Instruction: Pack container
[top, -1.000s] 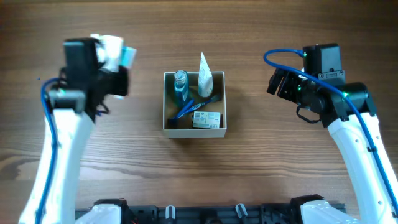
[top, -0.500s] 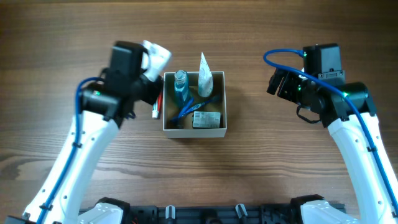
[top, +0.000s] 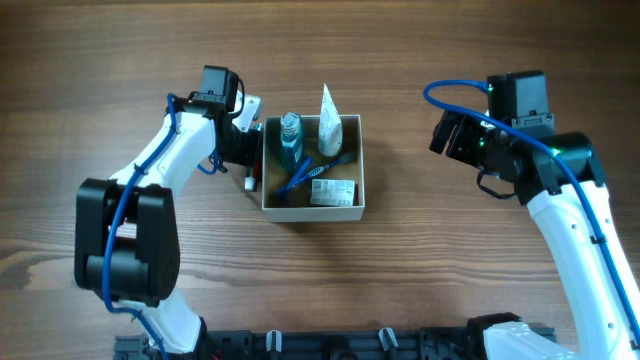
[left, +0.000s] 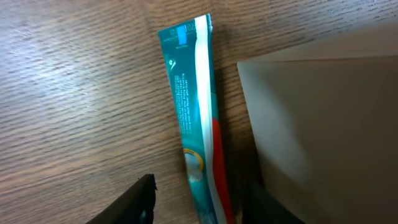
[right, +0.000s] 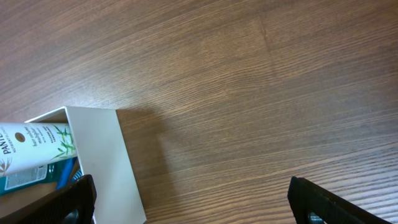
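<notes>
The container (top: 313, 211) is a square white-walled box in the middle of the table, holding a blue bottle (top: 290, 135), a white tube (top: 329, 118), a blue toothbrush (top: 305, 172) and a small box (top: 332, 191). A teal, white and red toothpaste tube (left: 196, 112) lies flat on the wood against the container's left outer wall (left: 311, 124); its red end shows in the overhead view (top: 250, 180). My left gripper (left: 202, 205) is open, its fingers astride the tube's near end. My right gripper (right: 199, 208) is open and empty, held to the right of the container (right: 106, 162).
Bare wooden table lies around the container on all sides but the left. The right arm (top: 560, 200) stands at the right, the left arm (top: 130, 240) at the left. The white tube also shows in the right wrist view (right: 31, 146).
My left arm swung from the far left over to the container's left wall and came down low. The toothpaste tube now lies beside the container. The right arm has not moved.
</notes>
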